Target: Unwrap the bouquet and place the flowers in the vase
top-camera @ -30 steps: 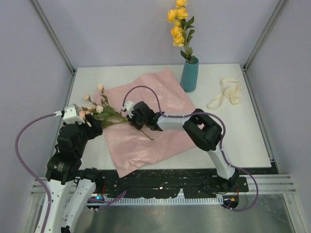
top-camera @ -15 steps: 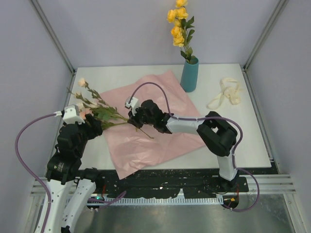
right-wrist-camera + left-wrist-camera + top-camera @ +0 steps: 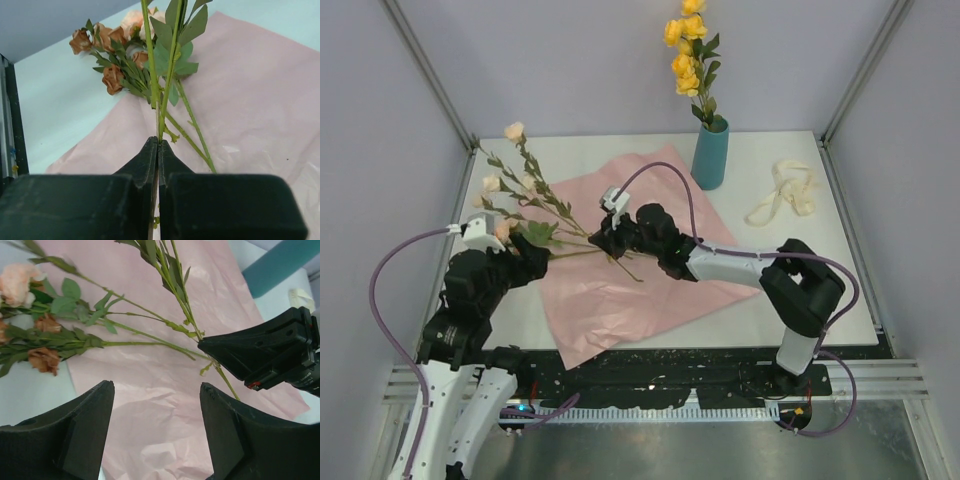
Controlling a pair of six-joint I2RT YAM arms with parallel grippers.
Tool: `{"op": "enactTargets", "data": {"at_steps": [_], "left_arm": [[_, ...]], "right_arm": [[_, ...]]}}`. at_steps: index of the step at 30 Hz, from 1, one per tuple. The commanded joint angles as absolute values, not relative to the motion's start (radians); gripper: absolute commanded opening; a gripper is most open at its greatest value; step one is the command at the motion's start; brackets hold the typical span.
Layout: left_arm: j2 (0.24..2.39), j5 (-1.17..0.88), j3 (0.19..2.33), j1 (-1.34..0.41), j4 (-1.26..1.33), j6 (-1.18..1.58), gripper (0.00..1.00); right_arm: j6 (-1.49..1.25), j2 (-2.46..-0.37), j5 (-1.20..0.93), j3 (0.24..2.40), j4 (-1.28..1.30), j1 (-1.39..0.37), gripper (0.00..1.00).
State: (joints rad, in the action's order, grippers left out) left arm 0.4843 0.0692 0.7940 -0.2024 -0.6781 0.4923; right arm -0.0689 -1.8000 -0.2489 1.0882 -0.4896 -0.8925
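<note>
While the right gripper (image 3: 158,144) clamps the flowers (image 3: 514,131) by the stems, the left gripper (image 3: 156,386) gapes beside them, seemingly empty.

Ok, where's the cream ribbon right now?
Top view: the cream ribbon lies on the table at the far right, just right of the teal vase, off the pink paper.

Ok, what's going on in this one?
The right pincer is shut on the stems of a flower spray, holding it angled up off the open pink paper. The left pincer hangs open beside it, holding nothing. More flowers lie at the paper's left edge. The teal vase at the back already holds yellow flowers; the ribbon lies loose on the table.
</note>
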Motion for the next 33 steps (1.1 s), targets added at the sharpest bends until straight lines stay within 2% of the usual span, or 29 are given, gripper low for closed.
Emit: {"op": "enactTargets", "data": {"at_steps": [1,6,14,25,33], "left_arm": [[0.524,-0.126,0.756,-0.198,-0.551,0.607,0.75],[0.59,-0.245,0.698,-0.198,-0.379,0.679,0.8],[0.747,-0.333,0.641,-0.199,-0.158,0.817,0.8],[0.807,-0.337,0.46,-0.213,0.188,0.891,0.84],[0.798,-0.298,0.393,-0.222,0.221,0.867,0.85]], "right_arm": [[-0.104,-1.689,-0.247,1.074,-0.588,-0.891,0.05],[-0.126,-1.631,-0.268,1.022,-0.61,-0.891,0.05],[-0.144,-1.531,-0.276,0.925,-0.643,-0.893,0.05],[-0.221,-1.572,-0.249,0.919,-0.583,-0.893,0.05],[-0.32,-1.606,-0.225,0.933,-0.551,-0.893,0.05]]}}
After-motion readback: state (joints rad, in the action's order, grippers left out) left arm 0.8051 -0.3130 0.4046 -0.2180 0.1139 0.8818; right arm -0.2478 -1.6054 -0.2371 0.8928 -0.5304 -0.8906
